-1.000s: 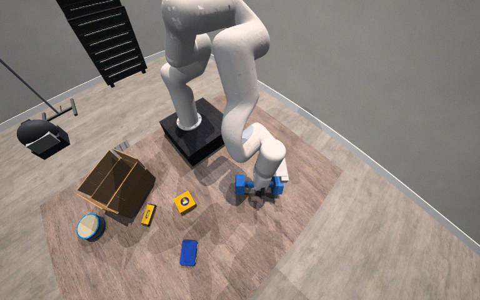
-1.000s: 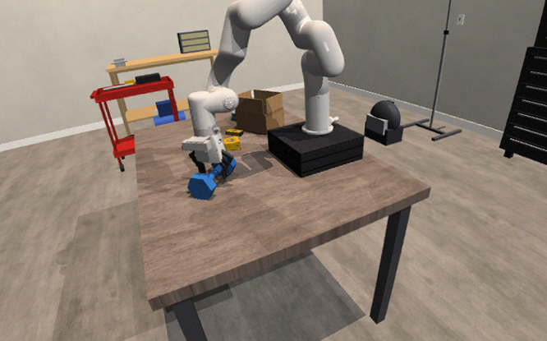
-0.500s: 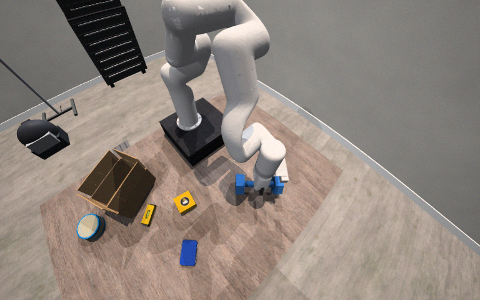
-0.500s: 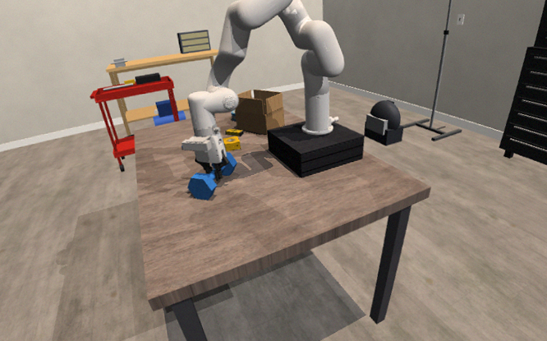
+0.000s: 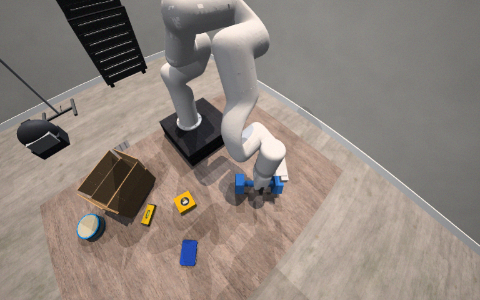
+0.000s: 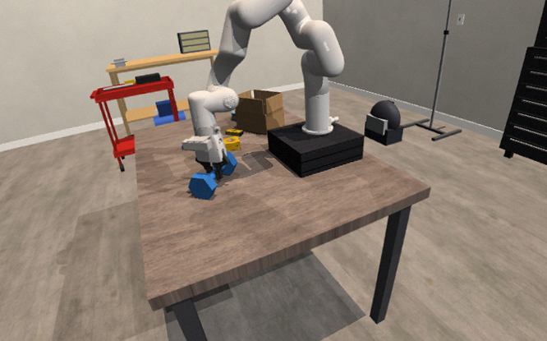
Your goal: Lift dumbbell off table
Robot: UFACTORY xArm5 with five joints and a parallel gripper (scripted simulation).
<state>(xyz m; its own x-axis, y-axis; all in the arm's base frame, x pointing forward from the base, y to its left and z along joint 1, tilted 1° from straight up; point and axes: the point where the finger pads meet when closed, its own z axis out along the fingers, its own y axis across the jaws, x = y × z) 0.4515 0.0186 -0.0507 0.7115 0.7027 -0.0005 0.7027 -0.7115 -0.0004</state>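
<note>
A blue dumbbell with hexagonal ends lies on the wooden table, right of the middle. It also shows in the exterior view, resting on the table top. My gripper points straight down over the dumbbell's bar and is shut on it between the two ends. In the exterior view the gripper has its dark fingers around the bar, just behind the near blue end. The bar itself is mostly hidden by the wrist.
An open cardboard box stands at the left. A round blue-rimmed tin, a small yellow level, a yellow box and a flat blue case lie on the table. The black arm base stands behind.
</note>
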